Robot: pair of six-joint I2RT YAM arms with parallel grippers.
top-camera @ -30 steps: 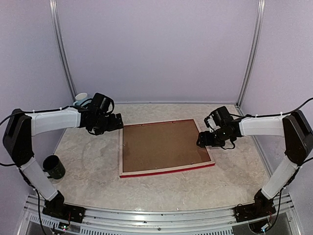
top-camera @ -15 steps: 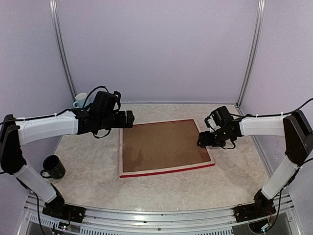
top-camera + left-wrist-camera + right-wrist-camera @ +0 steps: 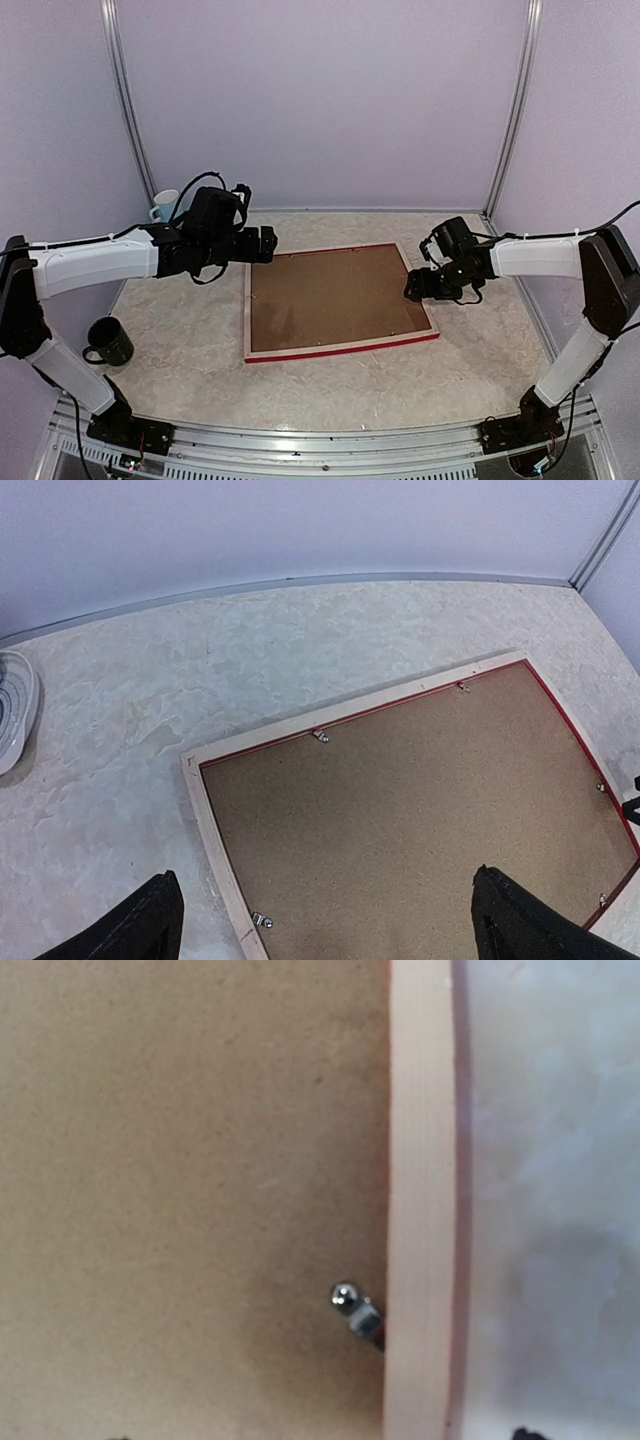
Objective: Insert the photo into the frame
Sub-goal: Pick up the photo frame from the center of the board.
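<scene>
The frame [image 3: 247, 312] lies face down mid-table, pale wood back up, red along its near edge. A brown backing board [image 3: 330, 295] fills it, held by small metal clips [image 3: 320, 735]. The photo is hidden. My left gripper [image 3: 262, 243] hovers above the frame's far left corner, open and empty, with the frame bar [image 3: 215, 850] and the board [image 3: 420, 820] between its fingers [image 3: 135, 930]. My right gripper [image 3: 415, 288] is low over the frame's right bar [image 3: 420, 1160], close above a clip [image 3: 355, 1310] at the board's edge [image 3: 180, 1160]. It is open and empty.
A black mug [image 3: 108, 341] stands at the near left by the left arm. A white and blue mug [image 3: 165, 205] stands at the far left corner and shows at the left edge of the left wrist view [image 3: 12, 720]. Walls close in the back and sides.
My left arm has swung right and risen from beside the frame's far left corner to above it. My right arm and the frame have not moved.
</scene>
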